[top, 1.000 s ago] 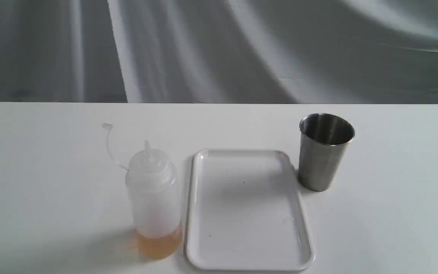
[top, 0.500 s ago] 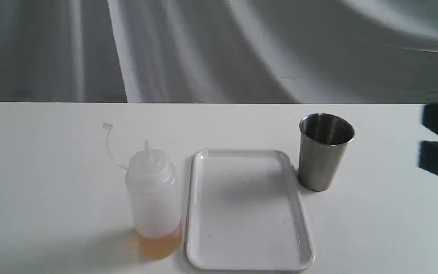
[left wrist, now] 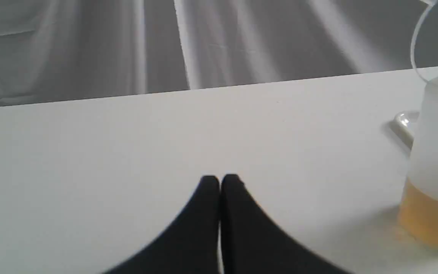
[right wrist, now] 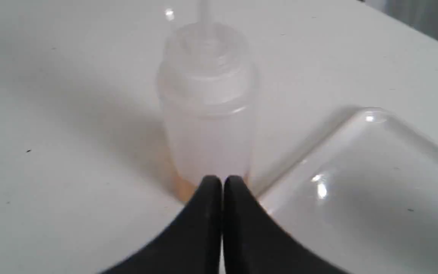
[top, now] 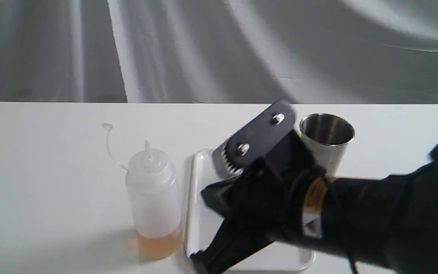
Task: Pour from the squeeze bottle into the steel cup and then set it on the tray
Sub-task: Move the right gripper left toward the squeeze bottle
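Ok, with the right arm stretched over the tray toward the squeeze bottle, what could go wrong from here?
The right hand is shut and aimed low at the squeeze bottle; unless it opens, it may topple the bottle, and the uncapped nozzle could leak amber liquid. The arm crosses close in front of the steel cup and might knock it. The bottle stands beside the tray rim, so the hand could catch there.
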### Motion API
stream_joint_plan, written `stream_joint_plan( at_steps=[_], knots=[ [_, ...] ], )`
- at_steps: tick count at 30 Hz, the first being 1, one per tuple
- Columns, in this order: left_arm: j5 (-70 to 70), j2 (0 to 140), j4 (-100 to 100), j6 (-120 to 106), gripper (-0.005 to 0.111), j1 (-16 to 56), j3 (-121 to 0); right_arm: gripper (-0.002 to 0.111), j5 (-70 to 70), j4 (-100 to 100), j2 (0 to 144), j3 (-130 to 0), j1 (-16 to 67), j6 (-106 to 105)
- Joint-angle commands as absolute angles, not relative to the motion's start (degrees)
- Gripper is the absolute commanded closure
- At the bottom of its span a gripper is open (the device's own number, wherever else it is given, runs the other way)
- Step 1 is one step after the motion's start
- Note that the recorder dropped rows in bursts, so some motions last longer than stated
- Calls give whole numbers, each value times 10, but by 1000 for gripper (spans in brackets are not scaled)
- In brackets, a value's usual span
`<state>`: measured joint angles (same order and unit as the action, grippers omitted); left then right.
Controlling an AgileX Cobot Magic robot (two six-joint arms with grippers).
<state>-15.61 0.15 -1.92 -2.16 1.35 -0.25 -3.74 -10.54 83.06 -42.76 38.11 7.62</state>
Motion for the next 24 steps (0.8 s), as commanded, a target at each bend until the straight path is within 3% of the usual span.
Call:
stream_joint_plan(
  at_steps=[1, 4, 11, 24],
  knots=[
    [-152, 0, -19, -20, 107, 13, 0, 108, -171, -111, 892, -397, 414, 73],
    [-152, 0, -19, -20, 107, 13, 0, 108, -269, -111, 941, -381, 429, 73],
    [-152, 0, -19, -19, 107, 13, 0, 108, -280, -55, 1025, -381, 434, 67],
    [-152, 0, -19, -19, 107, 13, 0, 108, -313, 44, 1026, -381, 434, -38]
  ],
)
